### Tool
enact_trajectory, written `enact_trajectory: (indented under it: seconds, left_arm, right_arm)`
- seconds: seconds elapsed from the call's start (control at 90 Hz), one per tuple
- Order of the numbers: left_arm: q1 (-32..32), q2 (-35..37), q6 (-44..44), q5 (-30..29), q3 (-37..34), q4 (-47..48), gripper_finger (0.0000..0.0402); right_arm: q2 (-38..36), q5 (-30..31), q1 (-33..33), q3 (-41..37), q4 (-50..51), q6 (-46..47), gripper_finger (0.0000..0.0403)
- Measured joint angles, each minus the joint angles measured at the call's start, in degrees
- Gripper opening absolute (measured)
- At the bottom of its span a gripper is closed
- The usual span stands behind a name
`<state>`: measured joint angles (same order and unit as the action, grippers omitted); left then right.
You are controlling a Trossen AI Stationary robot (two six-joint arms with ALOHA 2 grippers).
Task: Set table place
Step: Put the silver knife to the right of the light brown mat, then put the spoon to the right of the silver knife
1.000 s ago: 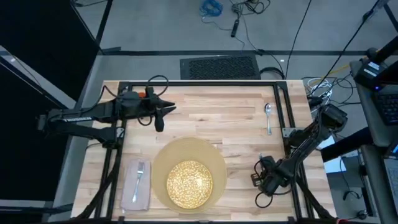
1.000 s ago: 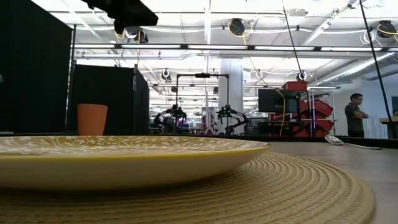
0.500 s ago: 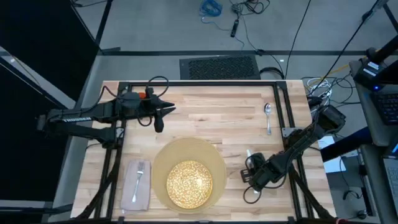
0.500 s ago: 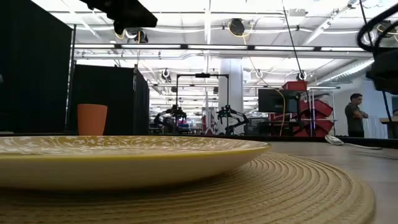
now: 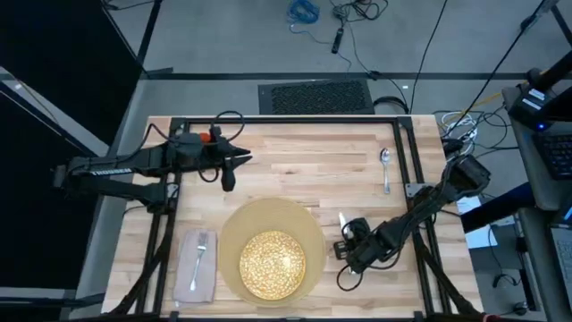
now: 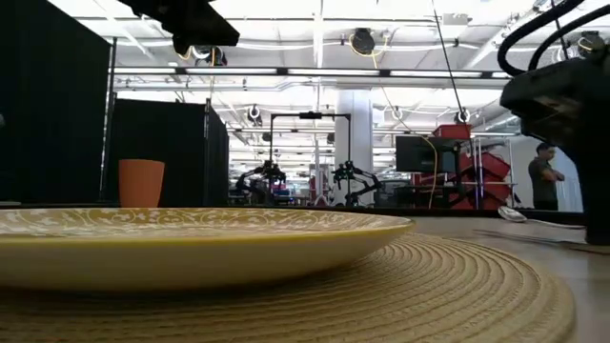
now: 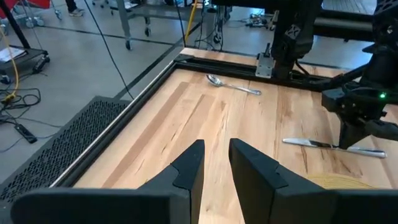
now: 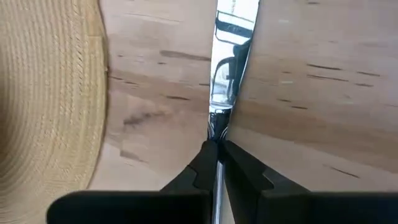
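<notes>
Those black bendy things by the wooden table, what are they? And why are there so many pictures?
They are two robot arms, each ending in a gripper with two fingers. Four cameras look at the same moment: one from above, one at table height, and one on each arm's wrist.

On the table lie a round woven mat with a gold-speckled plate on it, a napkin with a fork on top, a spoon and, far back, an orange cup.

The right gripper pinches a shiny knife beside the mat. The left gripper waits at the back of the table, its fingers slightly apart and holding nothing.
</notes>
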<state>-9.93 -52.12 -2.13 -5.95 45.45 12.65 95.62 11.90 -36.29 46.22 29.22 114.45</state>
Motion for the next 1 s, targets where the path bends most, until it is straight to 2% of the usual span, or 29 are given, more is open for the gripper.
enact_trajectory:
  seconds: [0.489,1.0]
  left_arm:
    - [0.0,0.0,0.0,0.15,0.0,0.35,0.0063]
    - [0.0,0.0,-0.04,0.15,0.0,0.36,0.0063]
  right_arm:
    - [0.6,0.49,-0.02,1.17,-1.78,-1.58,0.0016]
    - [0.12,0.32,0.0,1.22,-3.59,-3.92,0.0111]
